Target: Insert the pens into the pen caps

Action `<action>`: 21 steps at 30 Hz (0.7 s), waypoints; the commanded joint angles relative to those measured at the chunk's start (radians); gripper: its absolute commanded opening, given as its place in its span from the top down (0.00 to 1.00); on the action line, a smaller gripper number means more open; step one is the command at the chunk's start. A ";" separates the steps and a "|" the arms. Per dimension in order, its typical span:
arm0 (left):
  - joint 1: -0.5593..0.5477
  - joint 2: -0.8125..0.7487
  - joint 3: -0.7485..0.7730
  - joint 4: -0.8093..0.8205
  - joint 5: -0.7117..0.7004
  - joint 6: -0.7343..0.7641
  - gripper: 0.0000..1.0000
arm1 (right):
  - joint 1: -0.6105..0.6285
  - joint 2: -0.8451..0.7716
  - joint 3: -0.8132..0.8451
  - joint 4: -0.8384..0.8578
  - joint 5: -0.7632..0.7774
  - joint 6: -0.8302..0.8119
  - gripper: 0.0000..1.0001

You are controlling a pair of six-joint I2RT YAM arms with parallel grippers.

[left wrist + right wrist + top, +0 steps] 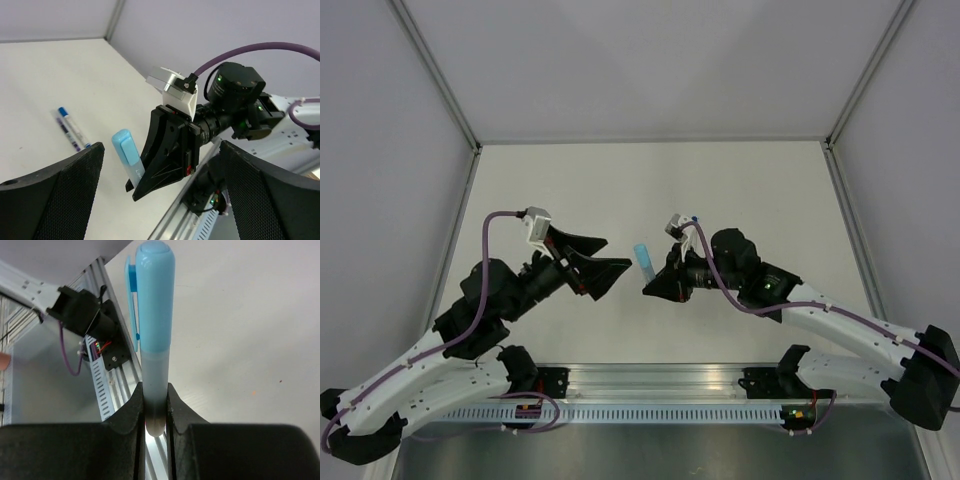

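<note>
One capping looked done to me: the right gripper (pixel 156 412) pinched the frosted barrel of a pen (pixel 155 375) wearing its pale-blue cap (pixel 152 295), the left gripper (pixel 617 254) gaped empty, and two thin pens (pixel 70 127) lay apparently uncapped on the table (pixel 50 70).

White table (pixel 740 190) inside grey walls (pixel 380 150), slotted aluminium rail (pixel 660 385) (silver) along its near edge

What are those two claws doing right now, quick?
Left gripper: open, holding nothing.
Right gripper: shut on the light-blue capped pen.
</note>
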 commanded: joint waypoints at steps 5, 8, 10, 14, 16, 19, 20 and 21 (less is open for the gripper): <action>-0.002 0.058 -0.205 -0.014 -0.282 -0.001 0.00 | -0.028 0.232 0.024 0.146 0.333 0.275 1.00; -0.002 0.083 -0.244 -0.004 -0.339 -0.012 0.00 | -0.073 0.358 0.091 0.114 0.383 0.322 1.00; -0.002 0.079 -0.241 -0.021 -0.361 0.006 0.00 | -0.116 0.435 0.129 0.109 0.380 0.345 1.00; -0.002 0.048 -0.250 -0.053 -0.481 0.051 0.00 | -0.155 0.533 0.188 0.094 0.413 0.369 1.00; -0.002 0.030 -0.256 -0.064 -0.513 0.058 0.00 | -0.177 0.599 0.228 0.068 0.424 0.382 1.00; -0.002 0.013 -0.270 -0.058 -0.521 0.057 0.00 | -0.198 0.682 0.268 0.046 0.412 0.385 1.00; -0.002 0.011 -0.271 -0.058 -0.524 0.048 0.00 | -0.205 0.699 0.272 0.040 0.416 0.390 1.00; -0.002 0.010 -0.272 -0.059 -0.526 0.048 0.00 | -0.215 0.731 0.281 0.039 0.416 0.392 1.00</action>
